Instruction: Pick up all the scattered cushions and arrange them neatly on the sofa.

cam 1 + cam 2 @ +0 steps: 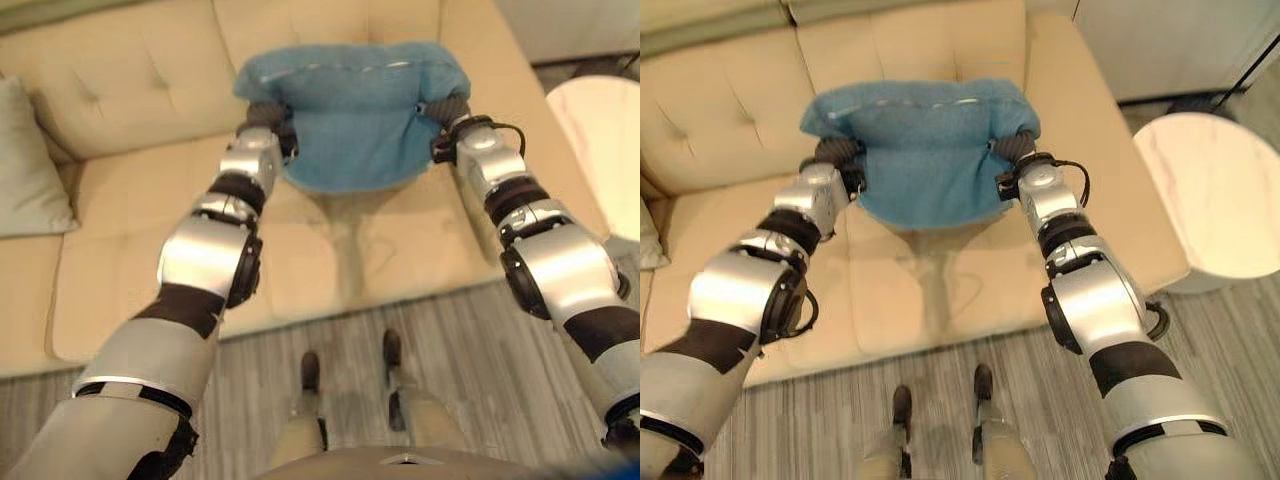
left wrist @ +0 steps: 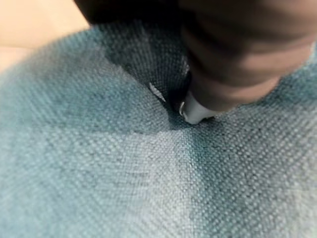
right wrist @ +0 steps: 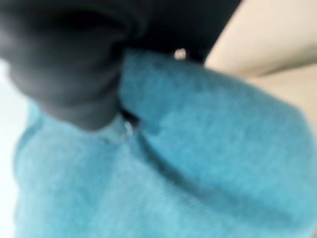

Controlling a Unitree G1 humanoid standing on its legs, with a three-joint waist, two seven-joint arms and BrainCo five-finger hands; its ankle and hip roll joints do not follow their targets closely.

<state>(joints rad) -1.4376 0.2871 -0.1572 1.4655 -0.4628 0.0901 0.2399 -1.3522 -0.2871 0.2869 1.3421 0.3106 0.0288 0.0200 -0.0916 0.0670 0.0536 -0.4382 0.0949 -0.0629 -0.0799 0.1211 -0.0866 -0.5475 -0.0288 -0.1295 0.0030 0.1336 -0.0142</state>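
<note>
Both hands, left hand (image 1: 836, 152) and right hand (image 1: 1014, 146), press the soft blue fabric cushion (image 1: 925, 150) from either side, carrying it over the beige sofa (image 1: 730, 90) seat; finger positions I cannot tell

Both eye views look steeply down from the head, sharing the sofa (image 1: 150, 200) and blue cushion (image 1: 925, 150). Each wrist view sits pressed close against the cushion fabric.
</note>
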